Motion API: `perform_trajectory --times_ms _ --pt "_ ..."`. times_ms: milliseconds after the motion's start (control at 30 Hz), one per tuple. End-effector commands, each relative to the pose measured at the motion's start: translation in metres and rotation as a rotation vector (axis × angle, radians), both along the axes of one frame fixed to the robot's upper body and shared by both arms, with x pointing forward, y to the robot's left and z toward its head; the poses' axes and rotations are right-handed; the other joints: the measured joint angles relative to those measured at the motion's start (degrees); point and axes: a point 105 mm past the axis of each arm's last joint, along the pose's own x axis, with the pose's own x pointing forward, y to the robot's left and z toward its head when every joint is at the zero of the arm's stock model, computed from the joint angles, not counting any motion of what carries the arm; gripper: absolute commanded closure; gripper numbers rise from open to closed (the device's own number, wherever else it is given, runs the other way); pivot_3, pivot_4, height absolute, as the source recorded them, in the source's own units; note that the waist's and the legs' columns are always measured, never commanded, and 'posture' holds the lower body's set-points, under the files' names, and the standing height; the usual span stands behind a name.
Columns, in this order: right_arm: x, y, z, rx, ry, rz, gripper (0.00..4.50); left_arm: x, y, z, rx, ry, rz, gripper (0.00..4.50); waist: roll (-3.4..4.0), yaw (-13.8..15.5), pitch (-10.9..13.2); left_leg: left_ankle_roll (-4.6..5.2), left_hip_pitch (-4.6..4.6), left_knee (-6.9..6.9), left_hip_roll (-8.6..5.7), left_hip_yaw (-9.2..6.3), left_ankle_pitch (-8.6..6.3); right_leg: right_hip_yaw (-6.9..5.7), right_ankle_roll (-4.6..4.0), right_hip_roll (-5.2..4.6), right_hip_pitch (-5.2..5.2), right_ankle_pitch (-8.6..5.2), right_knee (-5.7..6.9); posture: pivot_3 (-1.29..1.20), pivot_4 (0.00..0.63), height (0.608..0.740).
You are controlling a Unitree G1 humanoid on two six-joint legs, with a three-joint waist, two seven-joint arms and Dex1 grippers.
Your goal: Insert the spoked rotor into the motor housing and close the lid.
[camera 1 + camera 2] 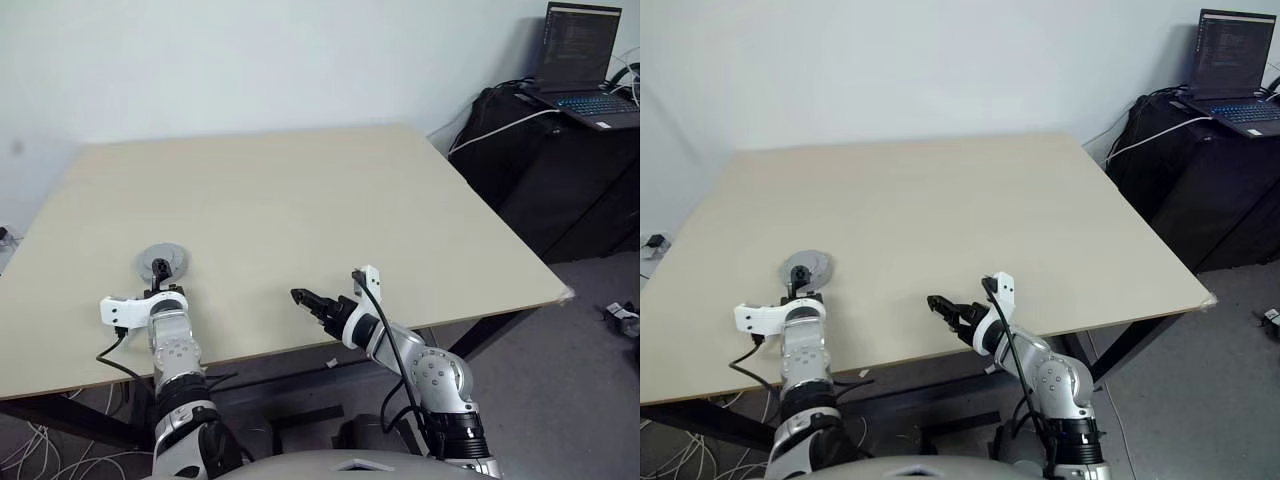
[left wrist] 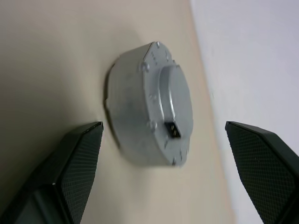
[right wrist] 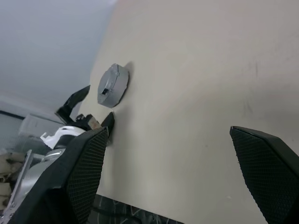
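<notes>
Your left gripper (image 2: 163, 175) stands wide open and grips nothing; both black fingers flank bare air just short of the closed motor unit. From that gripper, the grey round assembly (image 1: 162, 263) sits at about 12 o'clock, just beyond the fingertips, lying flat on the table (image 1: 300, 200) near its left front edge. Its lid (image 2: 175, 105) is already seated on top, raised centre cap and small dark connector facing up, so the rotor is hidden inside. Being round, it has no long axis to line up with. Your right gripper (image 1: 300, 298) is open too and holds nothing, well apart at the assembly's 4 o'clock. The left arm is far nearer.
</notes>
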Motion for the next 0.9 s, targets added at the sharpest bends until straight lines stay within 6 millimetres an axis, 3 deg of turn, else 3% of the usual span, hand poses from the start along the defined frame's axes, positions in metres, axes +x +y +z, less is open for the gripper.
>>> perform_trajectory --times_ms 33,267,433,667,900 --pt "0.003 -0.001 0.011 0.022 -0.037 -0.005 0.00 -0.019 -0.041 -0.013 -0.023 0.032 -0.136 0.05 0.08 -0.2 0.0 -0.21 0.04 0.00 0.02 0.00 -0.12 0.00 0.00 0.01 0.00 0.00 0.01 0.00 0.000 0.740" --pt "0.005 -0.014 0.008 -0.046 -0.078 -0.028 0.00 -0.038 -0.080 0.006 0.265 -0.026 -0.519 0.05 0.30 0.7 0.0 -0.23 0.09 -0.03 -0.07 0.01 -0.17 -0.08 -0.05 -0.19 -0.22 -0.04 -0.05 0.00 0.000 0.740" --pt "0.002 -0.025 0.013 -0.289 -0.350 -0.004 0.00 -0.045 -0.102 0.021 0.579 -0.049 -0.723 0.05 0.45 1.0 0.2 -0.22 0.00 -0.03 -0.10 0.01 -0.18 -0.23 -0.03 -0.38 -0.31 -0.06 -0.05 0.00 0.000 0.740" --pt "-0.013 -0.031 0.011 -0.557 -0.686 0.094 0.00 -0.049 -0.115 0.030 0.905 -0.103 -0.828 0.05 0.50 0.6 0.3 -0.28 0.04 -0.38 -0.05 0.01 -0.16 -0.26 -0.21 -0.29 -0.45 -0.22 -0.04 0.00 0.000 0.740" --pt "-0.015 -0.042 0.010 -0.589 -0.789 -0.007 0.00 -0.056 -0.125 0.030 1.127 -0.175 -0.877 0.05 0.36 1.1 0.4 -0.28 0.04 -0.37 -0.06 0.01 -0.17 -0.29 -0.16 -0.36 -0.43 -0.25 -0.05 0.00 0.000 0.740"
